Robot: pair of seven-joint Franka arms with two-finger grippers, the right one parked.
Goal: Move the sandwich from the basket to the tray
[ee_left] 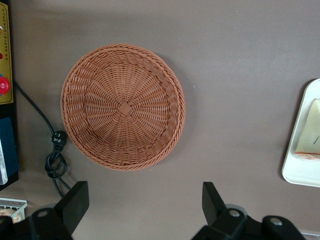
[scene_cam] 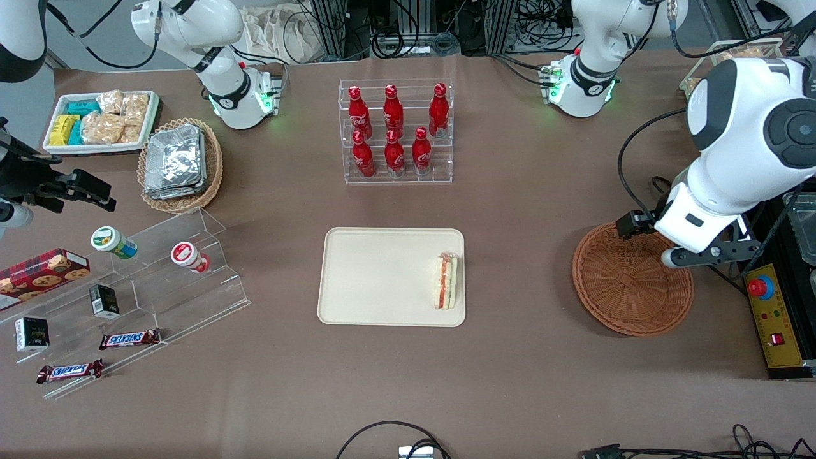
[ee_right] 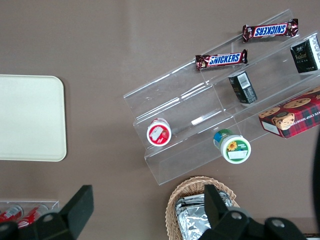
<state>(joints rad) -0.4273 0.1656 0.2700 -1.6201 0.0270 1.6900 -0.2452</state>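
Hanging high above the table, the gripper (ee_left: 142,210) has its two black fingers (ee_left: 75,200) spread wide apart with nothing between them. It sits up over the table just beside the basket (scene_cam: 631,284), which looks like a good resting spot, since the job seems done and the arm is out of the way.

Under it, the round reddish-brown woven basket has nothing in it. You can see its woven bottom all the way across.

Well apart from the basket, toward the middle of the table, lies the big cream tray (scene_cam: 382,274). The sandwich (scene_cam: 446,280) is on it, right up against the tray's edge on the side nearest the basket. I think it landed there because that is the closest bit of tray to reach.

The sandwich is a pale white bread wedge. From the front you see its cut side, with stripes of red and green filling between the bread. It looks whole and not squashed.
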